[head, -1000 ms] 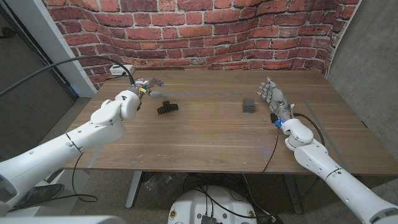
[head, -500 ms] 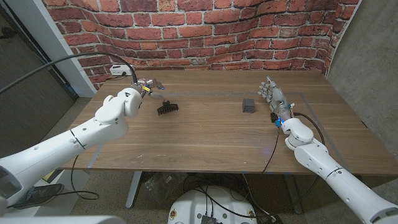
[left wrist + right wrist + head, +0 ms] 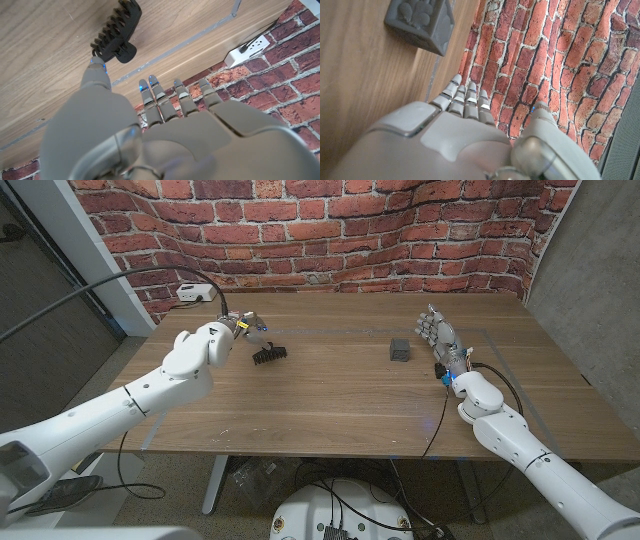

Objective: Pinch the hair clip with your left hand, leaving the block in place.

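Having just come down a little, the left hand (image 3: 246, 326), fingers spread and empty, is hovering at the hair clip's (image 3: 268, 353) ten o'clock, nearly pinching.

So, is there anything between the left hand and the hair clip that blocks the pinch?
Nothing visible does. The left hand hovers right beside the hair clip, fingers spread, with the thumb tip overlapping the clip's edge in the left wrist view. The block sits far off, near the right hand.
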